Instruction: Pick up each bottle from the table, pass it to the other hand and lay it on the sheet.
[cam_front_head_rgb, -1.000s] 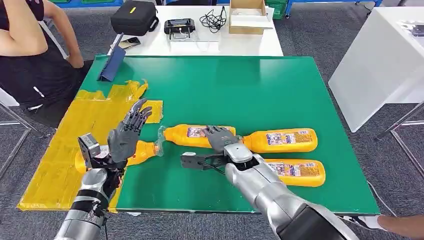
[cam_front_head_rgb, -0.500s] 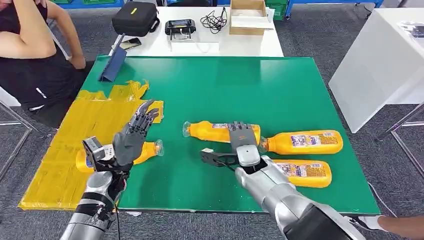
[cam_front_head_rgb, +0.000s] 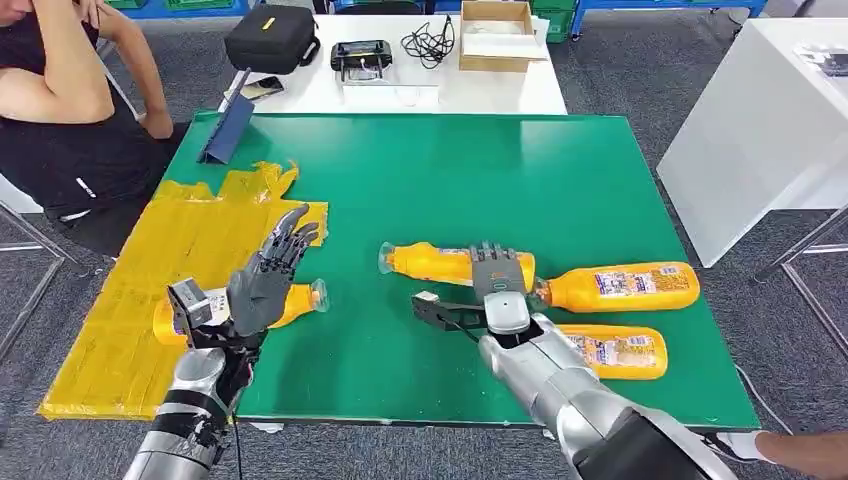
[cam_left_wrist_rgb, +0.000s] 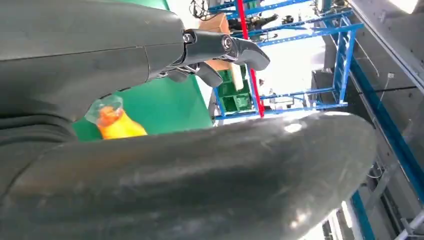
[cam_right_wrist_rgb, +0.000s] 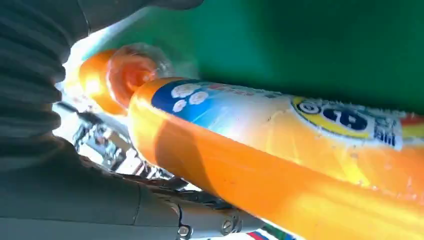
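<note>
Head view: four orange bottles are lying on the green table (cam_front_head_rgb: 560, 150). The right hand (cam_front_head_rgb: 500, 283) is resting palm-down over the middle bottle (cam_front_head_rgb: 440, 264), fingers draped across its body; whether they are closing round it cannot be told from here. The right wrist view is supplying what the head view is hiding: that bottle (cam_right_wrist_rgb: 280, 165) is lying close against the hand (cam_right_wrist_rgb: 55, 165), label facing the camera, with a second bottle's cap end (cam_right_wrist_rgb: 131, 71) just behind it on the green surface.

The left hand (cam_front_head_rgb: 268, 272) is hovering above the table with fingers spread wide, holding nothing. Behind it the left bottle (cam_front_head_rgb: 290, 303) is lying with its cap on the green and its base over the yellow sheet (cam_front_head_rgb: 150, 260). The left wrist view is showing this hand (cam_left_wrist_rgb: 150, 115) from behind, a dark fingertip extended, and a bottle neck (cam_left_wrist_rgb: 112, 122) on the green beyond the thumb.

Two further bottles are lying to the right: the far one (cam_front_head_rgb: 620, 286) and the near one (cam_front_head_rgb: 615, 351), the latter partly covered by the right forearm
</note>
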